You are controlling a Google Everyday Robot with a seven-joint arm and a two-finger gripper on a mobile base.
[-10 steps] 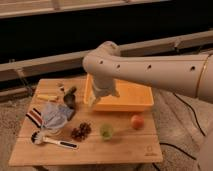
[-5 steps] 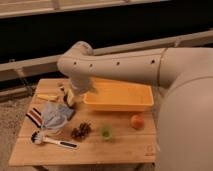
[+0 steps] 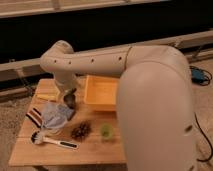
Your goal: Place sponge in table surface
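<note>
Camera view shows the gripper [image 3: 69, 100] hanging low over the table surface [image 3: 95, 150], between the grey cloth [image 3: 55, 116] and the orange tub [image 3: 102, 92], its fingers spread wide, likely ready to grab, and the sponge is visible, just left of the gripper.

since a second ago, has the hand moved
yes, leftward: the hand was over the orange tub, now it hangs left of it, above the grey-blue cloth
</note>
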